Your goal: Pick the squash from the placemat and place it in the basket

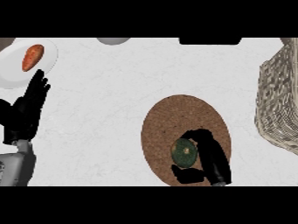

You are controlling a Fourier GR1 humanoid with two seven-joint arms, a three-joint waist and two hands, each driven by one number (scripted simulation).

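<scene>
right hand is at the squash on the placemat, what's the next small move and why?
Probably close the fingers and lift straight up. The right hand curls around the green squash, which sits on the brown placemat; the wicker basket stands off to the right, so it needs height first. The left hand rests open.

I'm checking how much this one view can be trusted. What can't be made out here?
- Squash: its right side, hidden by the right hand curled round it.
- Basket: cut off by the right edge; its inside hardly shows.
- Grey object and black object: cut off at the top edge, unidentifiable.
- Placemat: lower rim cut off.
</scene>
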